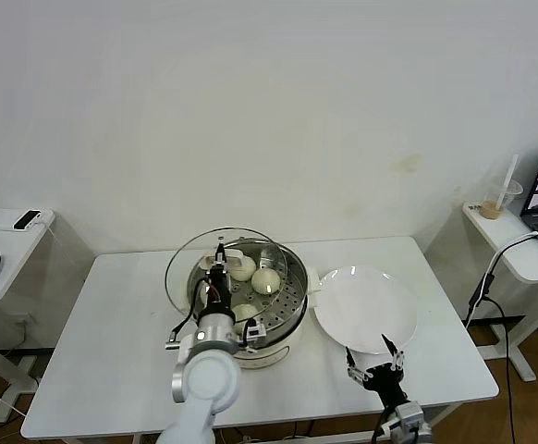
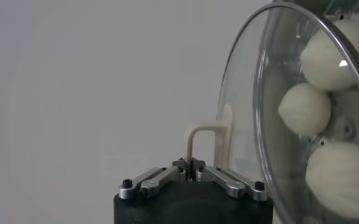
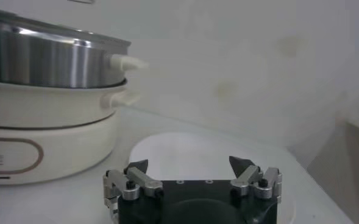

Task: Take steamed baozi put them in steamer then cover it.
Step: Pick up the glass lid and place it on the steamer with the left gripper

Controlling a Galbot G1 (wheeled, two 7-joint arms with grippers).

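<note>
Above large round shiny steel steamer [image 1: 283,310] on white surface [image 1: 121,324]: left arm reaches forward from near edge, left tool [image 1: 221,264] clamped on cream-white bar handle [image 2: 202,139] of round clear glass cover [image 1: 204,259]. Cover tilted, held over steamer's left side, not seated. Small round cream-white steamed baozi [image 1: 265,280] lie on perforated tray inside, below and right of tool. Right arm low at near edge; right tool [image 1: 375,359] with fingers apart, holding nothing, beside flat white plate [image 1: 366,305] right of steamer.
</note>
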